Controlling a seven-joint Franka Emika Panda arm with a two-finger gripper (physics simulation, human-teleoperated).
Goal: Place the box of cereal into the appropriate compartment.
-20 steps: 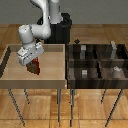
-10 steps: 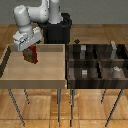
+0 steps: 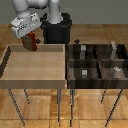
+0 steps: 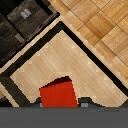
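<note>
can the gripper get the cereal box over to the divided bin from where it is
Probably yes: the gripper holds the cereal box lifted above the light tray, and nothing visible stands between it and the divided bin.

We see one red box (image 3: 31,42) and one robot arm (image 3: 30,10). We count two bins: one light tray (image 3: 34,84) and one dark bin (image 3: 97,62). The dark bin has four cells.

Pale, smooth matt wood tray (image 3: 10,65), dark grained wood bin (image 3: 98,62), and matt red cereal box (image 4: 58,93).
</note>
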